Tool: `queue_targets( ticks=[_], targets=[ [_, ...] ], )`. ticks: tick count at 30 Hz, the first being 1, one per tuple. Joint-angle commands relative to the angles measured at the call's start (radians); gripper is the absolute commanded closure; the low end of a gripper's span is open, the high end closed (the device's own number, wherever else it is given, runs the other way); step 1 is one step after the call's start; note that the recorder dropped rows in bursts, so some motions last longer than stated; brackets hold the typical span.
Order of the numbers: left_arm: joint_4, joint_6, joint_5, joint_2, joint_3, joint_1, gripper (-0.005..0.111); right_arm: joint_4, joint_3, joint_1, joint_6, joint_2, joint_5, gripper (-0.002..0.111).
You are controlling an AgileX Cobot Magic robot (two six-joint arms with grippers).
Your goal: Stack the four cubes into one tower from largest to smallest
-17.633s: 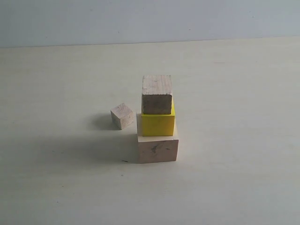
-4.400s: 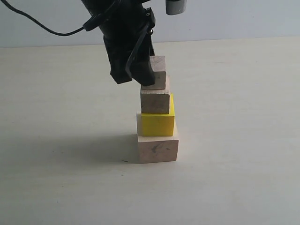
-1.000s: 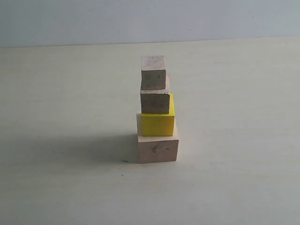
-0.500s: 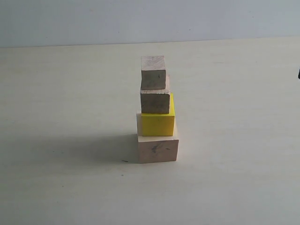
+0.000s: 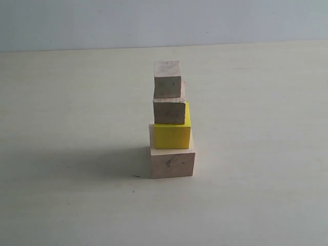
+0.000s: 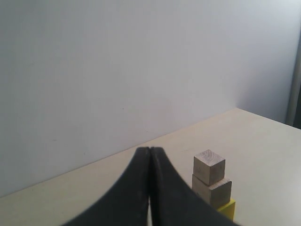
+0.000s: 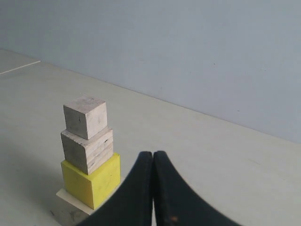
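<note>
Exterior view: tower (image 5: pixel 171 120) on the bench (image 5: pixel 256 154), shadow (image 5: pixel 77 164) toward 9 o'clock. Yellow cube (image 5: pixel 172 136) sits second-lowest among pale wood ones. Left claw (image 6: pixel 149 154), right claw (image 7: pixel 153 157) clenched, empty.

The left gripper (image 6: pixel 149 151) is closed, its two dark, curved fingers (image 6: pixel 134 195) pressed flat against each other along a thin seam that runs up to the tips, and it grips nothing. The right gripper (image 7: pixel 153 154) is in the same state, its black fingers meeting at the tips and along their inner edges, also empty. Both grippers are held roughly level, pointing outward rather than straight down.
</note>
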Motion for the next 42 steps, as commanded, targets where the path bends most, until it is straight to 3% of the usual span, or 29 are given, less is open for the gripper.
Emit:
queue_targets(
  ticks=[1, 17, 28, 36, 42],
  targets=[
    [-0.004, -0.008, -0.014, -0.005, 0.004, 0.000, 0.107, 0.004, 0.005, -0.001, -0.008, -0.003, -0.012, 0.108],
    [0.032, -0.003, -0.025, -0.005, 0.005, 0.000, 0.107, 0.004, 0.005, -0.001, -0.008, -0.003, -0.012, 0.108],
    [0.293, -0.287, -0.031, -0.005, 0.009, 0.043, 0.107, 0.004, 0.005, -0.001, -0.008, -0.003, -0.012, 0.108],
    [0.425, -0.463, -0.221, -0.072, 0.180, 0.124, 0.107, 0.004, 0.005, -0.001, -0.008, -0.003, -0.012, 0.108],
    [0.567, -0.670, -0.289, -0.144, 0.328, 0.183, 0.107, 0.004, 0.005, -0.001, -0.008, -0.003, -0.012, 0.108]
  ],
)
